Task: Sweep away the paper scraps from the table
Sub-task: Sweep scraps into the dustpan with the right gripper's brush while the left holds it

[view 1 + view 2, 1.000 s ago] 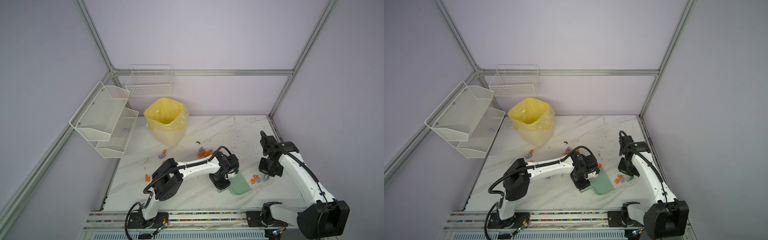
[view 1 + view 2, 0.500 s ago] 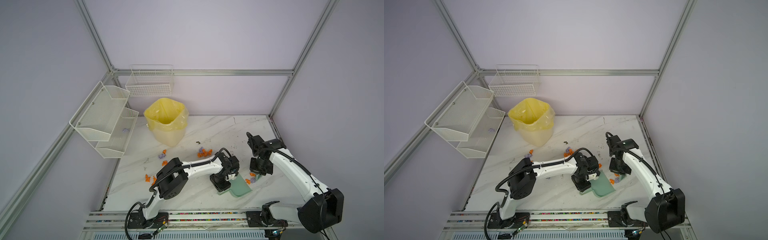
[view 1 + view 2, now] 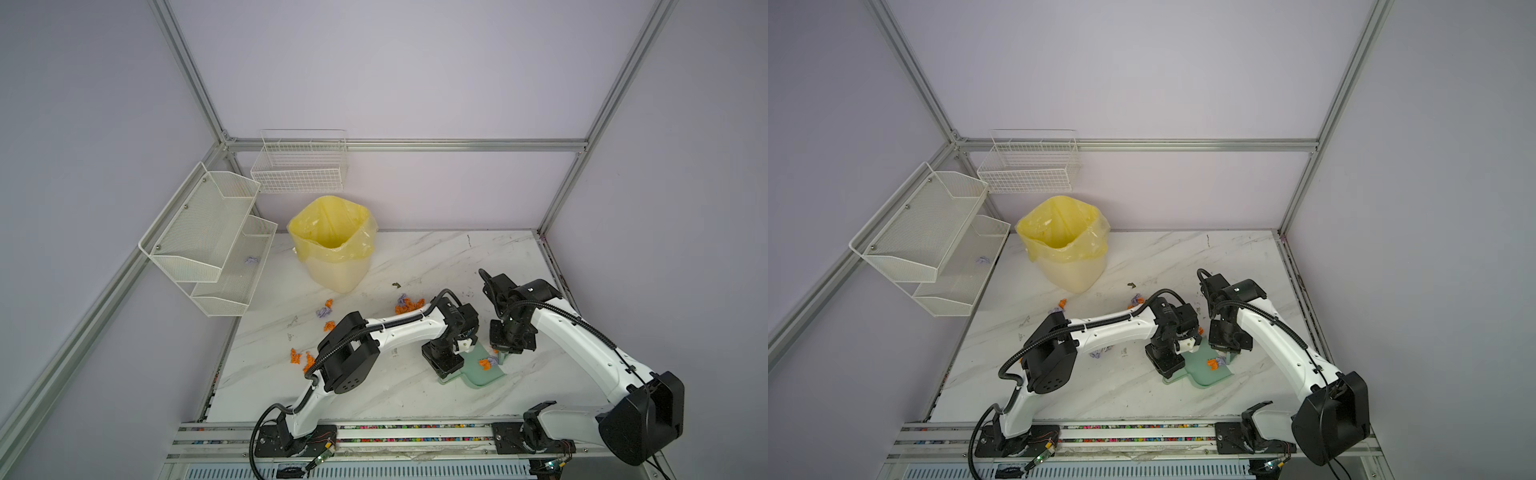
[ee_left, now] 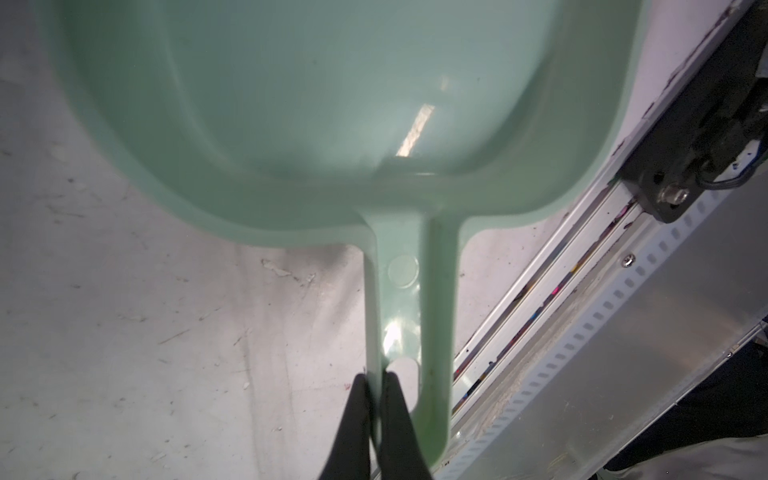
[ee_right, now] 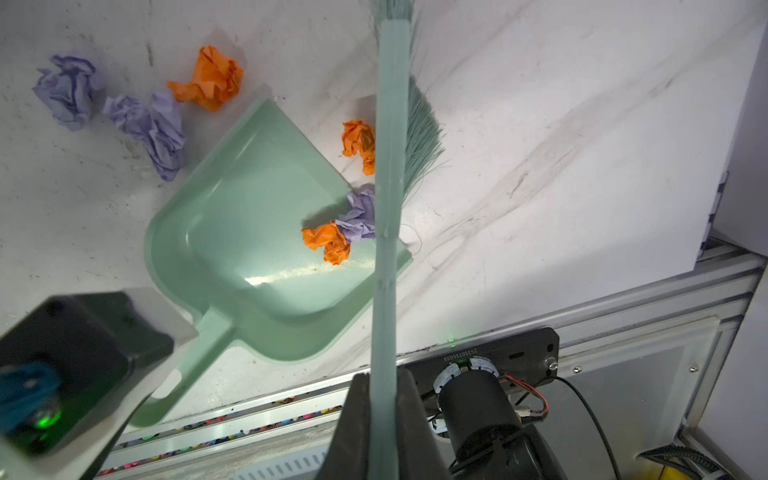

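Left gripper (image 4: 379, 384): clenched on one rail of the dustpan (image 4: 316, 104) handle.
Right gripper (image 5: 384, 380): clamped around the brush (image 5: 390, 166) handle; the bristles stood at the dustpan's open lip.
Paper scraps (image 5: 330, 243): one orange and one lavender wad sat touching just inside the dustpan's lip. Another orange wad lay just outside it, against the brush. Two lavender and one orange lay beside the dustpan's side wall.
Table (image 5: 561, 124): the dustpan rested flat on it; further scraps lay well beyond the dustpan, toward the bin (image 3: 332, 266).

Unreadable serial (image 5: 460, 358) on black mount (image 5: 519, 353)
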Tool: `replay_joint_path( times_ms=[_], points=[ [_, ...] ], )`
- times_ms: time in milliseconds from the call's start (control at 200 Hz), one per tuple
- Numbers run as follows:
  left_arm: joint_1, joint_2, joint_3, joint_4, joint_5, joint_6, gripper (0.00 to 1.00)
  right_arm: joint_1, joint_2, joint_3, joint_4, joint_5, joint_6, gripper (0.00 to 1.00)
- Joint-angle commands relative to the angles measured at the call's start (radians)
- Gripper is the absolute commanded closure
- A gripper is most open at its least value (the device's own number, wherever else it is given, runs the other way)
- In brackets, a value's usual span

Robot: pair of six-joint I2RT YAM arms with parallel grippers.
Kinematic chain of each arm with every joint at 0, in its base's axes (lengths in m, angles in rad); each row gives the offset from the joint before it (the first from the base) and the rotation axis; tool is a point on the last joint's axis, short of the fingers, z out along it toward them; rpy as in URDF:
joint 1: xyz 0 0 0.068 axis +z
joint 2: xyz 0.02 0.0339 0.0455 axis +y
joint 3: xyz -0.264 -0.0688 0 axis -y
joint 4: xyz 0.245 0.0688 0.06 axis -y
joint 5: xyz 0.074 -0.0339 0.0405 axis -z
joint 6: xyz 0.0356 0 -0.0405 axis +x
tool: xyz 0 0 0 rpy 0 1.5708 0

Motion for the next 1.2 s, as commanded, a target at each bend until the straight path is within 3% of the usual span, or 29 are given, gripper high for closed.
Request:
replay_joint_path(
  times_ms=[0, 405, 560, 1195],
  points=[
    [0.016, 0.008, 0.108, -0.024, 0.022, 0.008, 1.00, 0.032, -0.014, -0.023, -0.025, -0.093, -0.010, 1.00],
    [0.058, 0.051, 0.155, -0.056, 0.012, 0.021, 1.00, 0.109, -0.130, -0.010, -0.025, -0.269, 0.008, 1.00],
    [0.058, 0.055, 0.153, -0.057, 0.012, 0.018, 1.00, 0.108, -0.189, 0.041, -0.018, -0.271, 0.076, 1.00],
    [0.056, 0.005, 0.157, -0.052, -0.012, -0.006, 1.00, 0.109, -0.223, 0.151, -0.021, -0.018, 0.185, 1.00]
  ],
)
